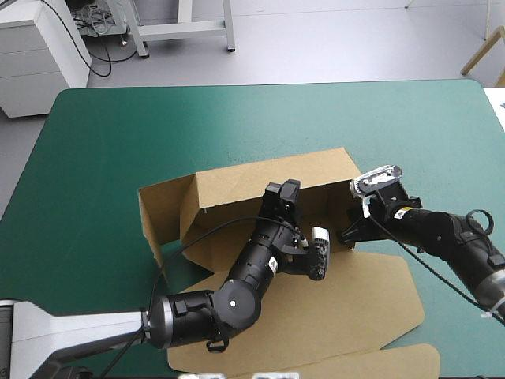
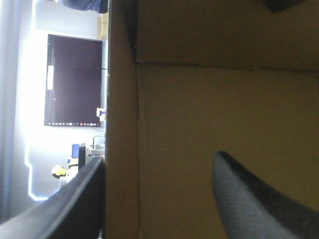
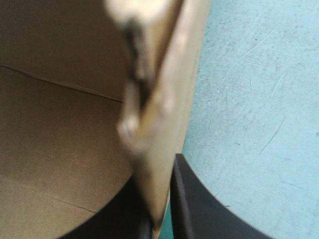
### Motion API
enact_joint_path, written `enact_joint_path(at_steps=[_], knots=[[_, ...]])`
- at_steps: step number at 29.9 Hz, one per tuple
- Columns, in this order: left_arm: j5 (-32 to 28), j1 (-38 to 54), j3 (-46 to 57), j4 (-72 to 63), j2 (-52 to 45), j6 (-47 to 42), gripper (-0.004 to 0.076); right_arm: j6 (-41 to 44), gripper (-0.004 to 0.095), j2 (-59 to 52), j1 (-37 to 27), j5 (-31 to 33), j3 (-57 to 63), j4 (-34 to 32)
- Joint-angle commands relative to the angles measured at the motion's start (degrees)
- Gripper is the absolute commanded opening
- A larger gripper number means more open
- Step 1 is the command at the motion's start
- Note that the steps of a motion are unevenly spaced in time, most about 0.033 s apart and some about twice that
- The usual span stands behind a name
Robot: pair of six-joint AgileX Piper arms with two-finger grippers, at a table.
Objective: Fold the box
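Box: I see the box (image 1: 260, 185) in the middle of the table, on the teal-green cover (image 1: 118, 142). Its long far wall stands upright, the end wall toward the table's left edge is raised and splayed outward, and the lid (image 1: 363, 304) lies flat toward the near edge.
Left gripper: my left gripper (image 1: 282, 192) is up at the top edge of the far wall. Its fingers stand wide apart astride that edge, one finger (image 2: 65, 204) outside the wall, the other (image 2: 259, 199) inside over brown board. I cannot tell whether either touches.
Right gripper: my right gripper (image 1: 347, 234) is at the box's right end, fingers pinched almost together with the board's edge between them, so it holds the box.
In the way: the left arm (image 1: 245, 276) lies across the box floor and part of the lid, hiding them from above. Raised board fills much of both wrist views.
Around: bare cover lies just beside the right gripper's outer finger (image 3: 199, 199).
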Motion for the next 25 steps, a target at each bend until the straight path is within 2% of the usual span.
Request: enact_joint_path(at_steps=[1,3,5,8,10,11,19,25], knots=[[9.8,-4.0,-1.4,6.4,-2.1,-1.0,0.0427,7.3,0.0003,-1.3,-0.1,2.6,-5.2,-5.1],[13.5,-6.0,-1.4,6.4,-2.1,-1.0,0.0414,10.9,0.0003,-1.2,-0.1,4.6,-7.3,-8.0],[15.7,-7.4,-1.4,6.4,-2.4,-1.0,0.0365,14.0,0.0003,-1.0,-0.1,6.6,-9.2,-10.5],[16.7,-9.3,-1.4,6.4,-3.3,-1.0,0.0213,18.6,0.0000,-0.3,-0.1,10.1,-11.9,-13.9],[16.7,-10.3,-1.4,6.4,-4.5,-1.0,0.0036,20.8,0.0000,0.7,-0.1,13.1,-13.8,-16.0],[16.5,-10.6,-1.4,6.4,-4.9,-1.0,-0.0008,21.4,0.0000,1.1,-0.1,13.9,-14.6,-16.5],[16.6,-10.6,-1.5,6.3,-9.3,-3.2,0.0003,23.6,0.0000,6.9,-0.1,20.0,-21.0,-16.8],[15.2,-3.6,-5.0,3.3,-11.0,-7.5,0.0003,26.9,0.0000,14.6,-0.1,23.0,-27.2,-17.0]])
